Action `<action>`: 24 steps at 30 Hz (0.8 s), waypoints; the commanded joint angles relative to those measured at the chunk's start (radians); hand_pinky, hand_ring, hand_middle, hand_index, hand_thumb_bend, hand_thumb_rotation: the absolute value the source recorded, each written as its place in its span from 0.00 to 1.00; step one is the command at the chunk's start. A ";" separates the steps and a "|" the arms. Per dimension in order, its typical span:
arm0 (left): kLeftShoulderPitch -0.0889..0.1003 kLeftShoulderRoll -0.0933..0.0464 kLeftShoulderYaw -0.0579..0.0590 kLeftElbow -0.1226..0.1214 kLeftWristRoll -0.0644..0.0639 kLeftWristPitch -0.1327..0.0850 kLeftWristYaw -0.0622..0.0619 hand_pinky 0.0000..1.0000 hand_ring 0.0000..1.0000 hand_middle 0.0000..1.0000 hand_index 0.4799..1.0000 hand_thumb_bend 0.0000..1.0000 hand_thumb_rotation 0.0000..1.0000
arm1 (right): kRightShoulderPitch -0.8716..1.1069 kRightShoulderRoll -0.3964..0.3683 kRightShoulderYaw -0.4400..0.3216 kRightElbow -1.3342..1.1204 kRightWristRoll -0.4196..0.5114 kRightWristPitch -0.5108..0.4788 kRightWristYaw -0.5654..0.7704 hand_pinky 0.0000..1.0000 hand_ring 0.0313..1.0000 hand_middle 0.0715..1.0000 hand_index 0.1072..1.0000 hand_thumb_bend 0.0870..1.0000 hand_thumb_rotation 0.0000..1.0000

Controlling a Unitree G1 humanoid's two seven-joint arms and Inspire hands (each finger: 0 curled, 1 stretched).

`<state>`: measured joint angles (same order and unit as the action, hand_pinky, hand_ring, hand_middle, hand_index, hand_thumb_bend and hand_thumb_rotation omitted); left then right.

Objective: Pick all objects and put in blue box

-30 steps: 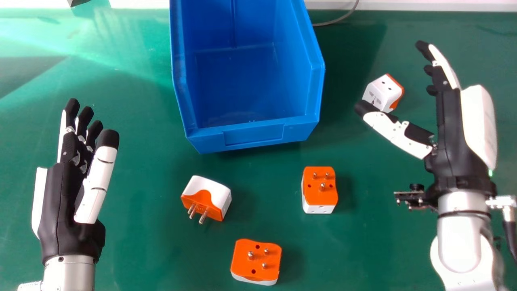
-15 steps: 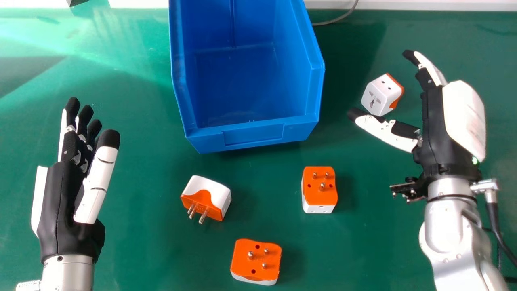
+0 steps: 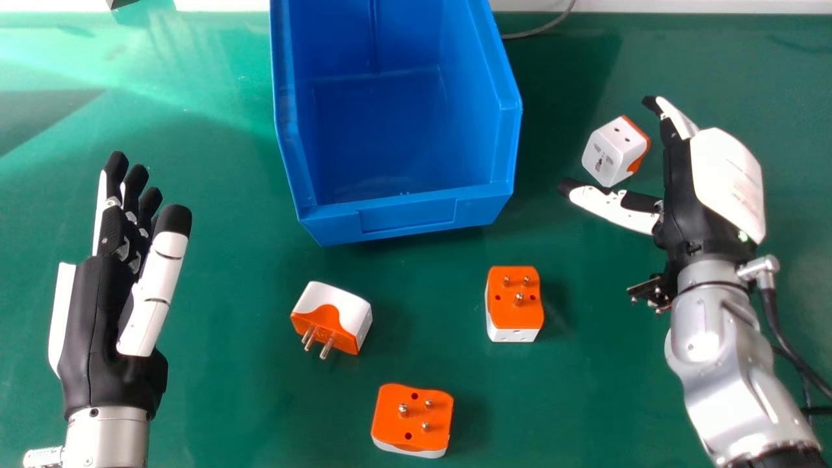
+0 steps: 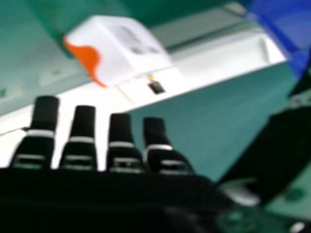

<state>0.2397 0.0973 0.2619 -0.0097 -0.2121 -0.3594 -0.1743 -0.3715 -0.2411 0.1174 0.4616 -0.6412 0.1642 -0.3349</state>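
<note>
Grasping the far plug seemed the step: in the head view, the right hand hung beside it, fingers spread, and next had to close without nudging it. Three other plugs lay before the blue box, the left hand idle leftward. In the right hand view, it sat beyond parted fingers.

White-orange adapter — beyond black fingertips
</note>
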 commanded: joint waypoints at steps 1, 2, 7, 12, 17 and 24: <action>-0.002 0.010 0.011 -0.016 -0.014 -0.004 -0.004 0.99 0.98 0.99 0.99 0.63 0.67 | -0.058 -0.023 0.007 0.037 -0.003 0.005 -0.018 0.78 0.86 0.89 0.87 0.64 0.58; -0.003 0.012 0.011 -0.016 -0.014 -0.002 -0.003 0.99 0.98 0.99 0.99 0.63 0.67 | -0.072 -0.025 0.009 0.058 0.000 0.008 -0.019 0.78 0.86 0.89 0.87 0.63 0.59; -0.007 0.016 0.010 -0.021 -0.005 0.009 0.005 1.00 0.98 0.99 0.98 0.64 0.67 | -0.147 -0.030 0.022 0.170 0.008 0.021 -0.030 0.80 0.87 0.89 0.87 0.62 0.57; -0.007 0.015 0.010 -0.026 -0.006 0.012 0.005 1.00 0.99 0.99 0.99 0.63 0.68 | -0.207 -0.038 0.024 0.264 0.016 0.024 -0.046 0.80 0.87 0.89 0.87 0.61 0.55; -0.003 0.012 0.009 -0.032 -0.009 0.016 0.005 1.00 0.98 0.99 0.98 0.62 0.67 | -0.246 -0.047 0.023 0.322 0.031 0.024 -0.049 0.80 0.87 0.90 0.88 0.60 0.54; 0.001 0.010 0.009 -0.031 -0.015 0.015 0.000 1.00 0.99 0.99 0.99 0.61 0.67 | -0.293 -0.061 0.040 0.416 0.052 0.013 -0.057 0.80 0.87 0.89 0.88 0.59 0.53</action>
<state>0.2336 0.1004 0.2624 -0.0161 -0.2164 -0.3369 -0.1714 -0.6264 -0.2810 0.1534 0.8689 -0.5946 0.1848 -0.3706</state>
